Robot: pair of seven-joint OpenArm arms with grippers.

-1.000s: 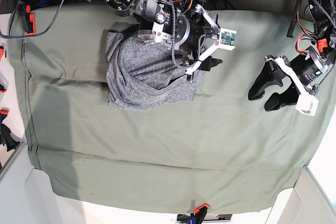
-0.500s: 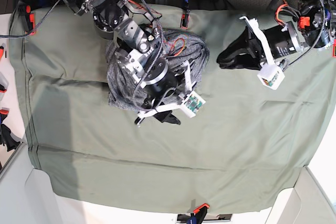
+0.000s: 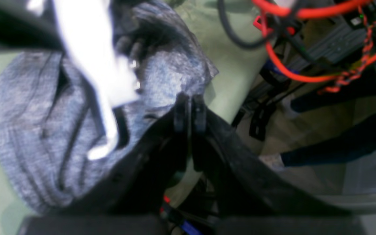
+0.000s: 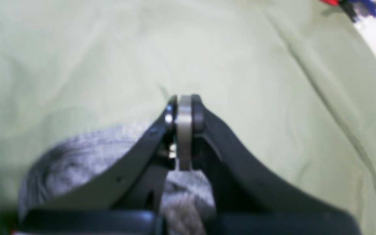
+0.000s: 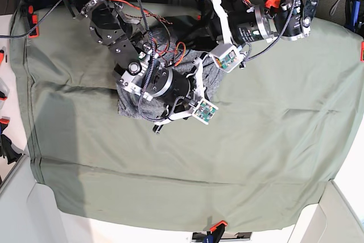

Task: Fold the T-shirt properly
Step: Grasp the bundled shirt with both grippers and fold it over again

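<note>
The shirt (image 5: 129, 103) is heather grey, finely speckled. The cloth (image 5: 256, 140) over the counter is plain sage green. Both arms are black with white camera brackets (image 5: 224, 55); red wires (image 3: 292, 73) run above.

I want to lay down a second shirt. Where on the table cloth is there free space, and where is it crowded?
Free: the green cloth between the T-shirt and the near edge, and the stretch toward the base view's right. Crowded: the far middle, where both arms meet over the T-shirt.

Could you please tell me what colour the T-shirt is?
Speckled heather grey T-shirt, clearest in the left wrist view.
</note>
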